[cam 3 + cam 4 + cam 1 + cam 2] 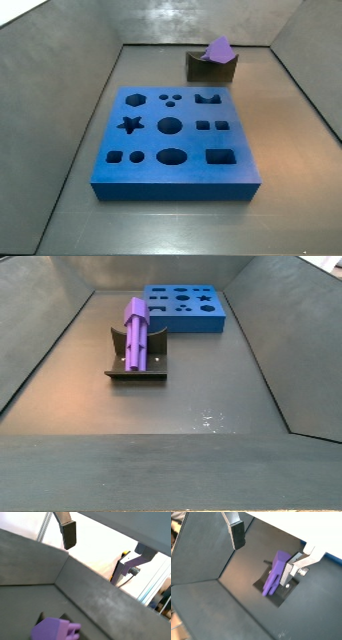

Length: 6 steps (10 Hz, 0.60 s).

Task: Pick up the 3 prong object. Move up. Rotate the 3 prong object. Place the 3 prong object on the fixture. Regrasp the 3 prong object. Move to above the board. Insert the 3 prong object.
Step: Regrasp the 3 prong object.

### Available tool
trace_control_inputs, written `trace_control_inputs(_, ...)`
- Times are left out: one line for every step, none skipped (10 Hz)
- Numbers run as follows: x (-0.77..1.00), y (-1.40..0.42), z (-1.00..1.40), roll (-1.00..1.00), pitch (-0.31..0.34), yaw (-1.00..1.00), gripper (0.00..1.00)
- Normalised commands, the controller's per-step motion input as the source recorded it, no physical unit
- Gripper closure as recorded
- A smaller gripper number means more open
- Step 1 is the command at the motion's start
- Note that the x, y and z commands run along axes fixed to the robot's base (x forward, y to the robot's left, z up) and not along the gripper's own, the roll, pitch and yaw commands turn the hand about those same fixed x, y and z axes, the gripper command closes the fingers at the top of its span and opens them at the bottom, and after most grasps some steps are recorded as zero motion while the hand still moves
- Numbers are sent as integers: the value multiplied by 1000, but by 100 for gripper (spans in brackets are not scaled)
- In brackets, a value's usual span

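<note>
End effector open; 3 prong object part-hidden.

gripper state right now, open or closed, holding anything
gripper: open, holding nothing, away from the 3 prong object, which rests on the fixture.

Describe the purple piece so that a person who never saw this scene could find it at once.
Behind the big blue board, near the bin's back wall, stands the small dark fixture. The 3 prong object leans in it, tilted: the only purple thing here. The gripper is above it, holding nothing; its fingers show only in both wrist views.
</note>
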Motion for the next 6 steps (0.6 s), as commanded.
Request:
trace_control_inputs(99, -50, -7, 450, 147, 189, 0)
trace_control_inputs(92, -37, 3, 305, 118, 200, 0)
trace_control_inputs(81, -34, 4, 222, 83, 203, 0)
trace_control_inputs(75, -37, -1, 185, 50, 201, 0)
trace_control_inputs(26, 42, -1000, 189, -23, 199, 0)
trace_control_inputs(29, 41, -1000, 183, -33, 179, 0)
